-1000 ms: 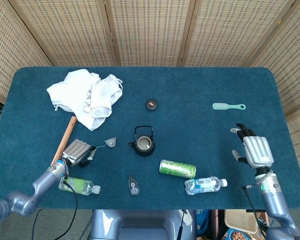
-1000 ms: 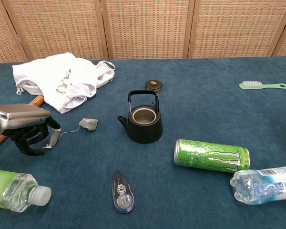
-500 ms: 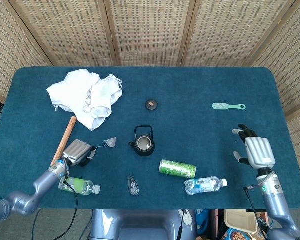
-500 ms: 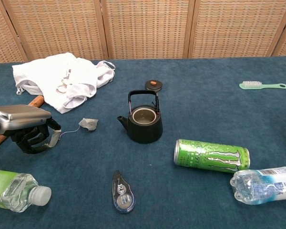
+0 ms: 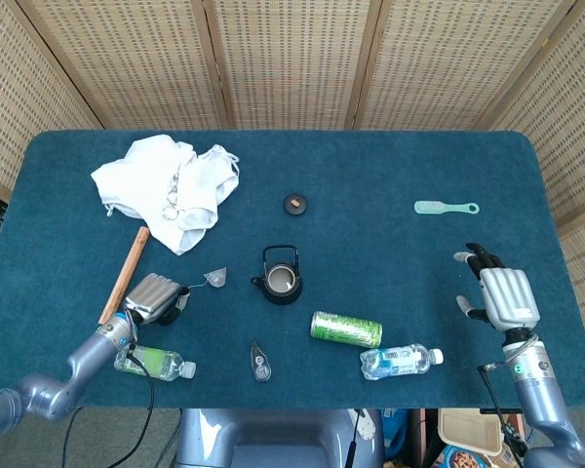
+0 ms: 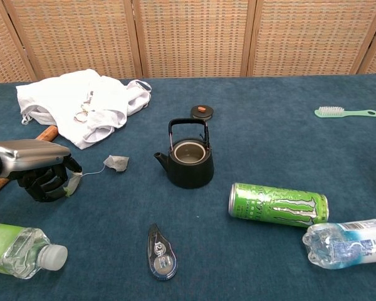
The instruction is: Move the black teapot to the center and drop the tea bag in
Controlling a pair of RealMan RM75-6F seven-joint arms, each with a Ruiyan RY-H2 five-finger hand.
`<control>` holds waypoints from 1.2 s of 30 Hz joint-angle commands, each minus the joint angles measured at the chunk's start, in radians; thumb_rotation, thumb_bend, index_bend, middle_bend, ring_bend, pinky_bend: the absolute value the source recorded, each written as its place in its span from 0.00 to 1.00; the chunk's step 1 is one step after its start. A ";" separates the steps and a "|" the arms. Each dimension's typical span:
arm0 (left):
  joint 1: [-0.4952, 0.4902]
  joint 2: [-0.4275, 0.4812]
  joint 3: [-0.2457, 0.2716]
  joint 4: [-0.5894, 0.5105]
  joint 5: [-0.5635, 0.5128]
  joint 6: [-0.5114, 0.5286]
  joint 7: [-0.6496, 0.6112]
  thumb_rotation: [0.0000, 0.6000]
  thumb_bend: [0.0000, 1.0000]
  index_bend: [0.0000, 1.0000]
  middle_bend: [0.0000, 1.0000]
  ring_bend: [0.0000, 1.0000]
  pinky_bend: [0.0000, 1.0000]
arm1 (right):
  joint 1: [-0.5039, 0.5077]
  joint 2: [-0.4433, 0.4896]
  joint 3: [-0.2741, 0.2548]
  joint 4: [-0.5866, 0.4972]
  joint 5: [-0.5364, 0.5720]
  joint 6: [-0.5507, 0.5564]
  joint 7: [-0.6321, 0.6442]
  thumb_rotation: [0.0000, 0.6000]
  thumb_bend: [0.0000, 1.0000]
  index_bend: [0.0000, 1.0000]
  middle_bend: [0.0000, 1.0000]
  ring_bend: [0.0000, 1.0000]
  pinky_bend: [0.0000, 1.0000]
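The black teapot (image 5: 279,278) (image 6: 189,162) stands lidless near the table's middle, its handle raised. Its lid (image 5: 294,203) (image 6: 201,111) lies behind it. The tea bag (image 5: 216,278) (image 6: 117,163) lies flat on the cloth to the pot's left, and its string runs to a paper tag (image 6: 73,182). My left hand (image 5: 153,297) (image 6: 36,169) rests low on the table with its fingers curled, pinching that tag. My right hand (image 5: 503,295) hovers at the table's right side with its fingers spread and nothing in it; the chest view does not show it.
A white cloth heap (image 5: 169,187) and a wooden stick (image 5: 125,274) lie at the left. A water bottle (image 6: 22,251) lies by my left hand. A correction tape (image 6: 160,252), green can (image 6: 278,205), second bottle (image 6: 348,242) and teal brush (image 5: 445,207) are also about.
The left hand's fingers have curled tighter on the tag. The right hand has drifted a little toward the table's near right edge.
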 commanded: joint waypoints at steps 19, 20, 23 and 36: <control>0.003 0.032 -0.018 -0.042 -0.001 0.013 -0.068 1.00 0.53 0.64 0.79 0.75 0.69 | 0.002 0.004 0.008 -0.001 -0.002 -0.013 0.007 1.00 0.43 0.28 0.22 0.28 0.63; 0.003 0.038 -0.020 -0.049 0.003 0.018 -0.073 1.00 0.53 0.64 0.79 0.75 0.69 | 0.002 0.004 0.009 -0.001 -0.003 -0.013 0.007 1.00 0.43 0.28 0.22 0.28 0.63; 0.006 0.062 -0.028 -0.075 0.018 0.040 -0.085 1.00 0.53 0.65 0.79 0.75 0.69 | 0.003 0.006 0.010 -0.004 -0.005 -0.012 0.006 1.00 0.43 0.28 0.22 0.28 0.63; 0.013 0.211 -0.082 -0.241 0.128 0.145 -0.202 1.00 0.53 0.64 0.79 0.75 0.69 | -0.001 0.006 0.011 -0.013 -0.014 -0.004 0.005 1.00 0.43 0.28 0.22 0.28 0.61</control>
